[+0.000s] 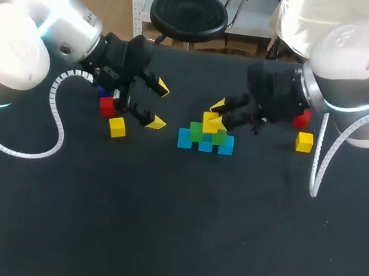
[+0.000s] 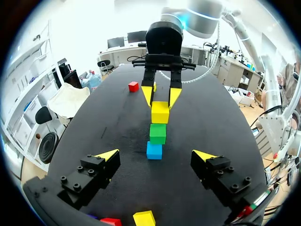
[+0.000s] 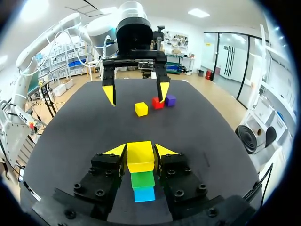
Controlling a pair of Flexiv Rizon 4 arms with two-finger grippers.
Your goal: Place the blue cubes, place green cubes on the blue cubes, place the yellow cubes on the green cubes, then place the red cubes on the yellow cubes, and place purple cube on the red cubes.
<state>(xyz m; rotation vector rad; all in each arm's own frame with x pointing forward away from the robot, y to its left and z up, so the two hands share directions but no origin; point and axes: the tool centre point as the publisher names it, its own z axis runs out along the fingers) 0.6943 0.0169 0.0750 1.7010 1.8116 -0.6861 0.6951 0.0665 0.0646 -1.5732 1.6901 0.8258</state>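
Yellow cube [image 3: 140, 157] clamped in your right jaws: lower it square onto green cubes [image 1: 220, 139], then release; left jaws apart, hold clear.

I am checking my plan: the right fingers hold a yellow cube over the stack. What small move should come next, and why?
Probably open the right gripper to release: its yellow cube appears to rest on the green cubes, above the blue cubes, both fingers touching it.
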